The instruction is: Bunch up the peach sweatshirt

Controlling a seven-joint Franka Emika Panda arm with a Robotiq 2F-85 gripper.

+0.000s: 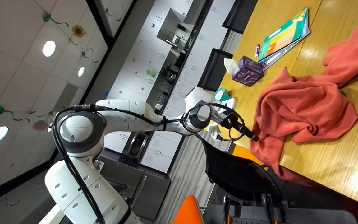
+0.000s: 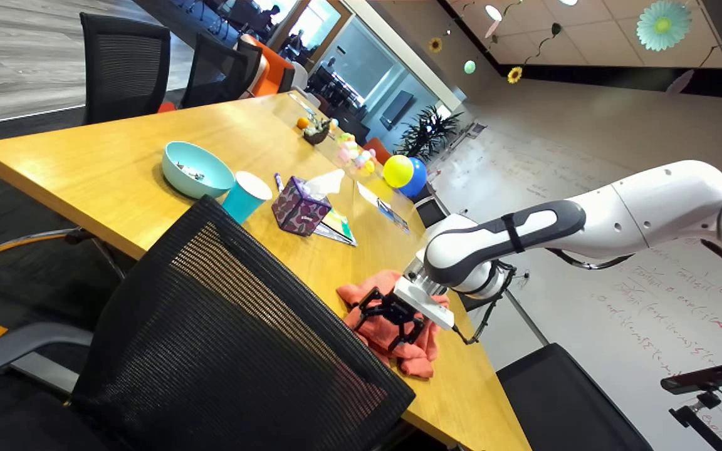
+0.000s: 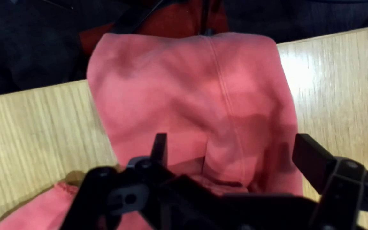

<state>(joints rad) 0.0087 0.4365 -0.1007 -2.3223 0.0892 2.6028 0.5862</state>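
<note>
Peach sweatshirt [image 1: 303,105]: rumpled on the table [image 1: 331,161], long axis running inward from the table's edge, one end draped over.
Gripper [image 3: 235,153]: fingers wide apart, holding nothing, near the table's edge.
Seam [image 3: 226,92]: visible only in the wrist view.
Room: table wood either side; black chair [image 1: 239,172] beside the edge.

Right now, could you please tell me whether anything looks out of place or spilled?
Yes, the peach sweatshirt looks askew: part droops over the edge of the table, while most lies rumpled on top. I see no spill.
</note>
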